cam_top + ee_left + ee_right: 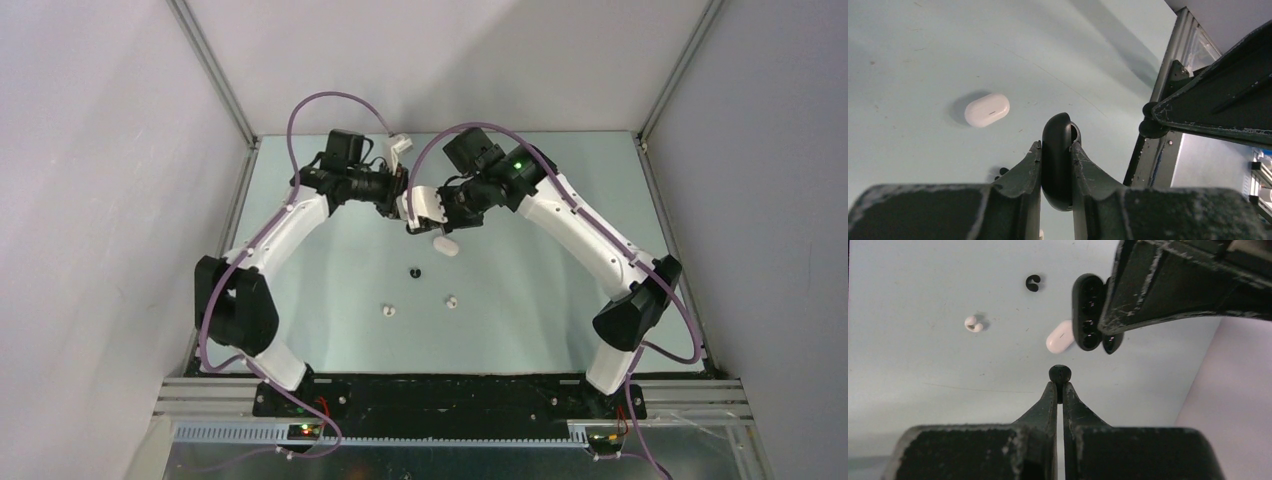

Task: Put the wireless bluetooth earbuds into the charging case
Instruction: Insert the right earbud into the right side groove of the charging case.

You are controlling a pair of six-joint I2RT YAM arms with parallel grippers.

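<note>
My left gripper (1055, 145) is shut on the black charging case (1058, 160), held edge-up above the table. In the right wrist view the case (1087, 312) is open, its two dark wells facing my right gripper (1058, 385). That gripper is shut on a black earbud (1060, 374), which sticks out past its tips a short way below the case. A second black earbud (1033, 283) and a white earbud (973, 324) lie on the table. The top view shows both grippers meeting at the back centre, with two white earbuds (389, 310) (452, 301) nearer the front.
A closed white charging case (446, 245) lies on the table just under the two grippers, also seen in the left wrist view (987, 110). Grey enclosure walls and a metal frame post (1168, 90) border the teal table (330, 330).
</note>
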